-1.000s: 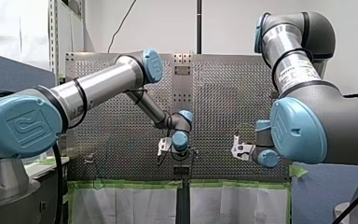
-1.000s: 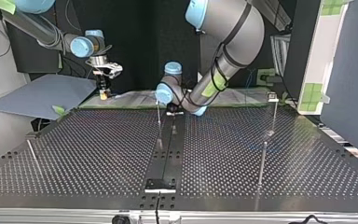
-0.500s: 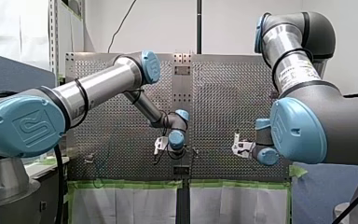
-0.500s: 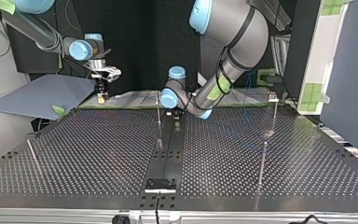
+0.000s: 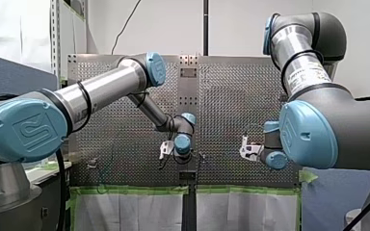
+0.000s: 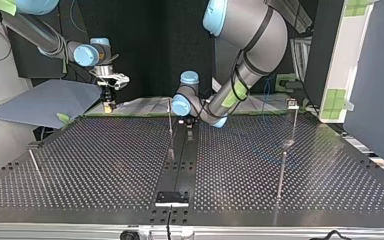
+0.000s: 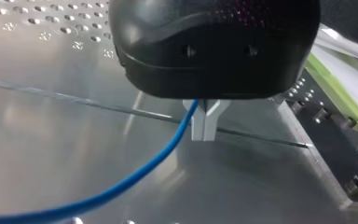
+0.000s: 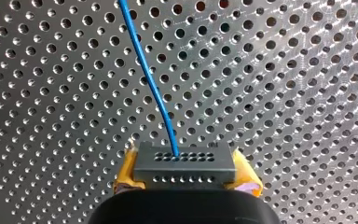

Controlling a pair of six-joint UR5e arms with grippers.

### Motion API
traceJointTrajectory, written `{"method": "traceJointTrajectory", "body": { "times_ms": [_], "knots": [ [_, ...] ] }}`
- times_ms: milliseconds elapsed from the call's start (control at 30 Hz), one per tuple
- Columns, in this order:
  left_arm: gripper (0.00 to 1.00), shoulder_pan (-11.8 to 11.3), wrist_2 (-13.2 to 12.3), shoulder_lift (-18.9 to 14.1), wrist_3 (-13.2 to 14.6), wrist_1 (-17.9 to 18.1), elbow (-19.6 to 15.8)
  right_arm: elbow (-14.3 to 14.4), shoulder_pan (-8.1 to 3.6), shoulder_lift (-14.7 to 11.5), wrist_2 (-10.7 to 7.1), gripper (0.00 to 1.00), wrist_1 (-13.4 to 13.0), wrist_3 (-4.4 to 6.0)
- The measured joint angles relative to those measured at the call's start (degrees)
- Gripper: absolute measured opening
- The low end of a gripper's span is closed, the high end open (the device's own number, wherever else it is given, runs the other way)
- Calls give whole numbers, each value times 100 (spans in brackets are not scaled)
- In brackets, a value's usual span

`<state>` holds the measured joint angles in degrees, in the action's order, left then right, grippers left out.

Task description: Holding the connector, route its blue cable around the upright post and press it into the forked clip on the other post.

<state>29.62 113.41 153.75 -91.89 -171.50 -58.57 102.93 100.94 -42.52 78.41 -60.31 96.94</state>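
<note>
In the right wrist view, yellow pads of my right gripper (image 8: 186, 176) are shut on a dark grey connector (image 8: 185, 165). The blue cable (image 8: 151, 84) leaves its face and runs out over the perforated plate. In the top view this gripper (image 6: 109, 101) hangs at the far left edge of the table. My left gripper (image 6: 189, 121) is low at the table's far middle, beside a thin upright post (image 6: 170, 122). In the left wrist view, the blue cable (image 7: 135, 179) rises into the pale, shut fingers of my left gripper right under the black gripper housing.
More thin posts stand on the perforated table (image 6: 105, 165): one at the top view's right (image 6: 281, 175), one further back right (image 6: 294, 120), and a leaning one at the left (image 6: 34, 165). A black strip (image 6: 180, 165) with a small block (image 6: 172, 197) runs down the middle.
My left arm dropped a little and shifted slightly to the top view's right, then stayed. My right gripper rose a little with the connector still in it.
</note>
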Motion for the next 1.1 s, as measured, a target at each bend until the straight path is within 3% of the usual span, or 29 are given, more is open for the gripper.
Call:
{"method": "traceJointTrajectory", "body": {
  "times_ms": [33,100,133,167,200,233,300,333,400,1100],
  "knots": [
    [21,6,23,0,21,2,-2,-5,0,0,0,0,-3,3],
    [48,21,80,0,72,22,-8,-11,0,1,-4,0,-5,7],
    [48,27,96,0,90,33,-11,-13,0,3,-5,0,-6,8],
    [63,32,107,0,106,41,-13,-15,0,3,-6,0,-7,9],
    [71,37,114,0,126,50,-16,-17,0,5,-8,0,-7,10],
    [71,40,118,0,140,54,-18,-19,0,7,-11,0,-7,10],
    [87,43,119,-2,172,58,-19,-20,0,9,-14,0,-8,11],
    [87,44,121,-2,186,58,-19,-21,0,9,-16,0,-8,11],
    [100,44,126,-3,202,52,-20,-26,0,9,-17,0,-8,11],
    [100,242,122,-95,432,-179,-22,-41,-70,41,-26,0,10,20]
  ]
}}
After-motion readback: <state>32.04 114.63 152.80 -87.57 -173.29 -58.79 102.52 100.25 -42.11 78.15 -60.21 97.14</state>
